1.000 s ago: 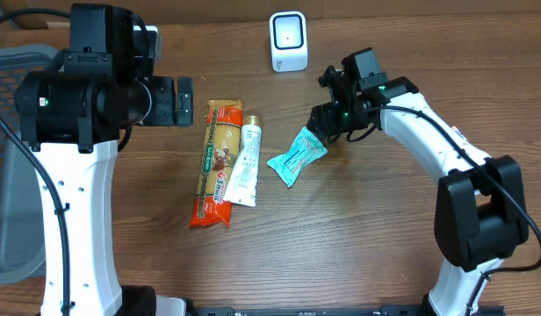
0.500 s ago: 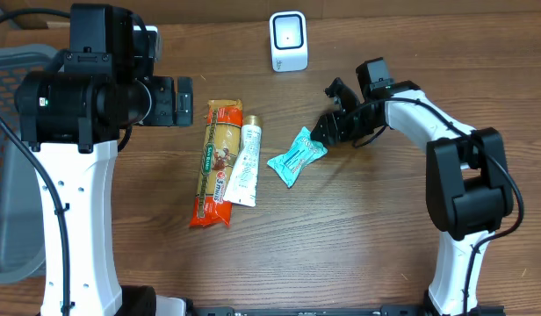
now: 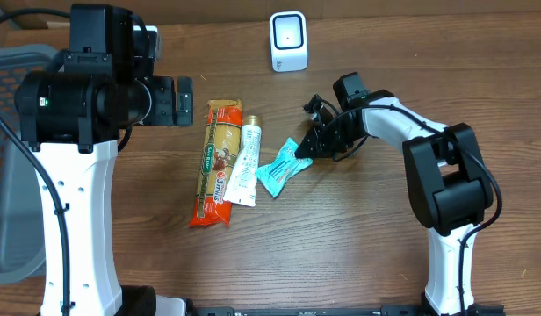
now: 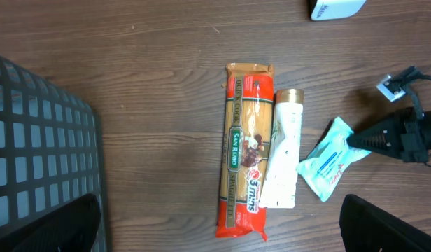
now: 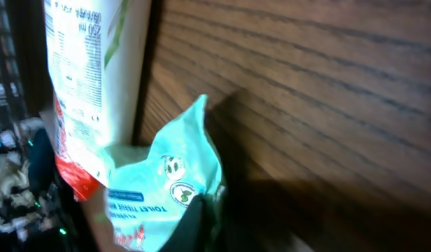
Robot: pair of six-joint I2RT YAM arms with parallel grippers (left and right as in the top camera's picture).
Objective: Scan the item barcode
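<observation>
Right tool [image 3: 304, 151] pinched shut low, left tool [image 3: 181, 100] spread wide

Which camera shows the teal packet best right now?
The left wrist view. The whole teal packet lies in plain sight beside the white tube, with the right gripper pinching its corner. The overhead view also shows it whole, but smaller. The right wrist view shows only most of it, close and bright.

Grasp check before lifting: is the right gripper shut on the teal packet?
Yes, the overhead view shows the right gripper with its tips closed, pinching the near corner of the teal packet.
</observation>
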